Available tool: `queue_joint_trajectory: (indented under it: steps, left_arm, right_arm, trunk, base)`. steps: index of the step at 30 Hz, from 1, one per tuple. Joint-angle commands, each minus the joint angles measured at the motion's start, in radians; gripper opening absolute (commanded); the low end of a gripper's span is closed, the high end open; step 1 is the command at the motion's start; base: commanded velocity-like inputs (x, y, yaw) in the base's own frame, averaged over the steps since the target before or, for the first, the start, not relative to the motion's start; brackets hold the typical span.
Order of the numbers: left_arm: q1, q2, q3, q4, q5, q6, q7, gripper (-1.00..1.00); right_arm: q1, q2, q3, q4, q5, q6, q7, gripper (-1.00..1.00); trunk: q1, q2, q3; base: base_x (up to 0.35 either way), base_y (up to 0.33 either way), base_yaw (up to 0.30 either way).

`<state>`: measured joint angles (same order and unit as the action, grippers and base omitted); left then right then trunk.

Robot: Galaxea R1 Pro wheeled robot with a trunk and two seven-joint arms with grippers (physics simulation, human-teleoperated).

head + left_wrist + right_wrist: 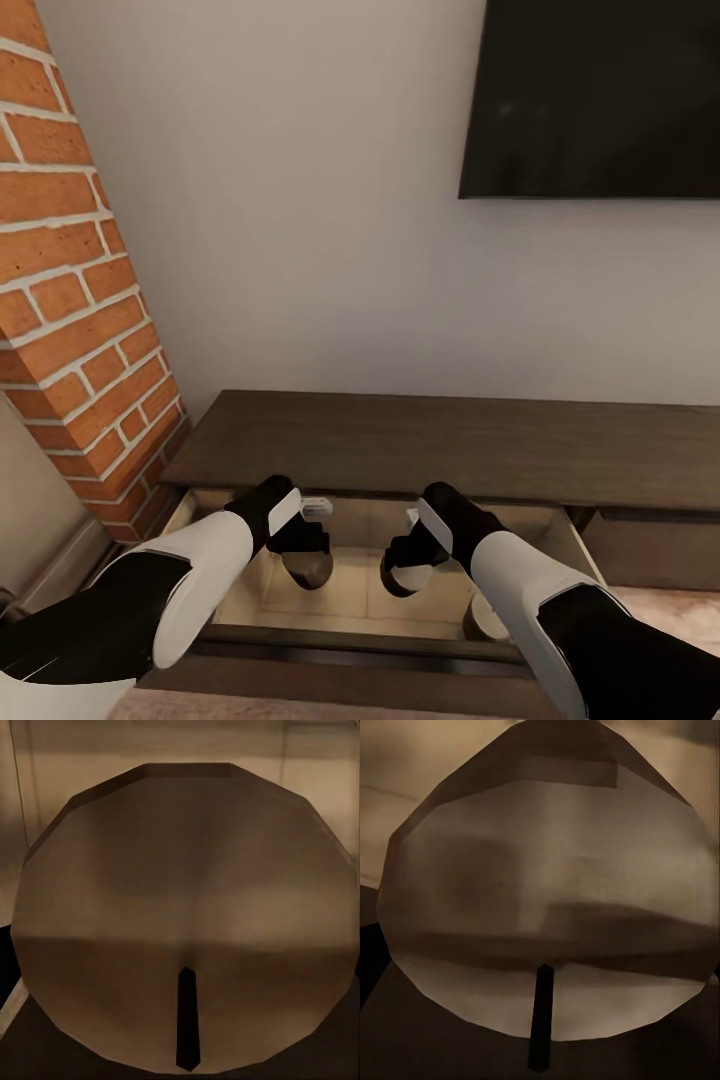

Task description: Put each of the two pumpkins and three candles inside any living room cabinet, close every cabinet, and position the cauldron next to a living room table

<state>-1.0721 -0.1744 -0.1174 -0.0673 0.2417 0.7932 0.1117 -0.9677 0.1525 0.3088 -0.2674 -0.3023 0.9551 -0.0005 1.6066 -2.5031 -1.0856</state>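
The long dark-brown cabinet [450, 440] stands against the wall with its left drawer [345, 598] pulled out, showing a pale beige inside. My left gripper [303, 543] hangs over the drawer, shut on a tan candle [310, 570]. That candle's flat top and dark wick loom close in the left wrist view [180, 907]. My right gripper [412, 553] is beside it, shut on a second candle [403, 578], seen close up in the right wrist view [547, 900]. A third pale candle [487, 617] seems to rest in the drawer, partly behind my right forearm.
A red brick pillar [70, 300] rises close on the left of the cabinet. A black wall-mounted screen [600, 100] hangs above at the right. The drawer's dark front edge [350, 640] lies just under my forearms. A shut drawer front [650, 550] sits at the right.
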Motion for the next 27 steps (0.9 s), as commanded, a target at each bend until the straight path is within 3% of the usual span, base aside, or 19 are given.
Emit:
queue_joint_trajectory:
  steps: [1, 15, 27]
  left_arm:
    - [0.000, 0.000, -0.007, -0.002, 0.010, 0.004, 0.005, -1.00]
    - [0.000, 0.000, -0.008, 0.001, 0.011, 0.006, 0.005, -1.00]
    - [0.000, 0.000, -0.008, 0.001, 0.011, 0.006, 0.005, -1.00]
  right_arm:
    - [-0.001, -0.001, 0.007, -0.001, -0.010, 0.004, -0.003, -1.00]
    - [-0.001, -0.001, 0.006, -0.001, -0.009, 0.004, -0.003, -1.00]
    - [-0.001, -0.001, 0.006, -0.001, -0.010, 0.004, -0.003, -1.00]
  trunk:
    - [0.000, 0.000, -0.001]
    - [0.000, 0.000, -0.001]
    - [0.006, -0.003, -0.047]
  base:
    - [0.132, 0.000, 0.000]
    - [0.015, 0.000, 0.000]
    - [0.000, 0.000, 0.000]
